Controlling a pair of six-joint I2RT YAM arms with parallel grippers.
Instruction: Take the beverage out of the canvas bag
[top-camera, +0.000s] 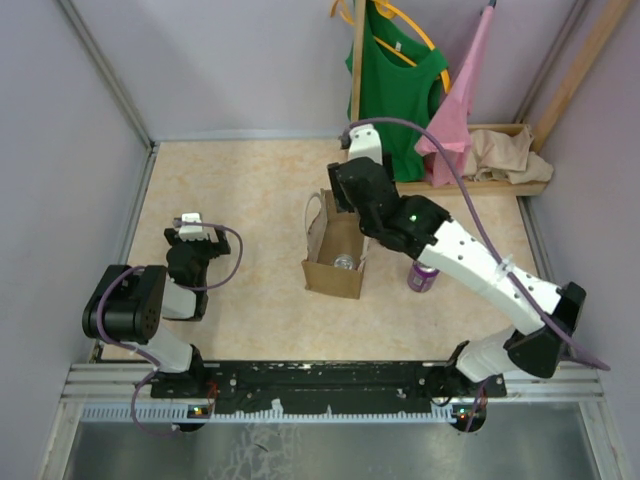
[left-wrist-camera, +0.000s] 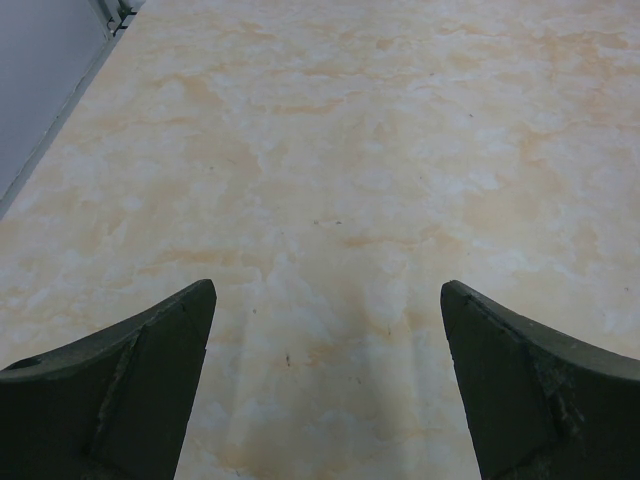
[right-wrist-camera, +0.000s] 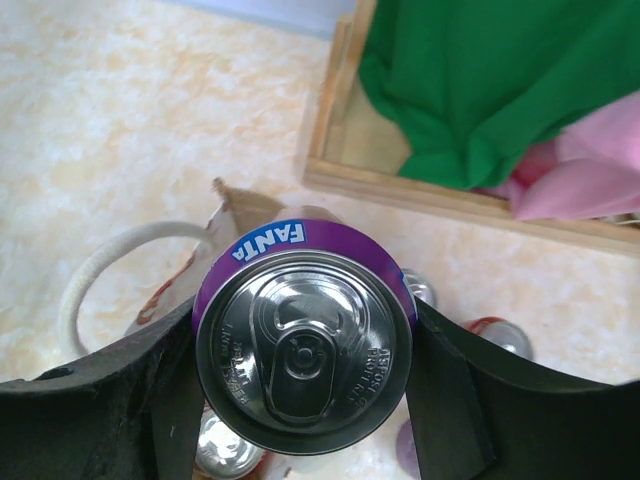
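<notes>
The tan canvas bag (top-camera: 335, 255) stands open in the middle of the table, with a pale loop handle (top-camera: 313, 208) at its far end. A silver can top (top-camera: 345, 262) shows inside it. My right gripper (top-camera: 352, 200) hangs over the bag's far end. In the right wrist view it (right-wrist-camera: 305, 330) is shut on a purple Fanta can (right-wrist-camera: 300, 365), held upright above the bag's rim (right-wrist-camera: 235, 205) and handle (right-wrist-camera: 105, 262). More can tops (right-wrist-camera: 222, 447) show below it. My left gripper (top-camera: 195, 235) is open and empty over bare table (left-wrist-camera: 328, 300), left of the bag.
Another purple can (top-camera: 422, 276) stands on the table right of the bag, under my right arm. A wooden tray (top-camera: 500, 185) with cloths lies at the back right, and a green garment (top-camera: 400, 90) hangs above it. Walls close in the table.
</notes>
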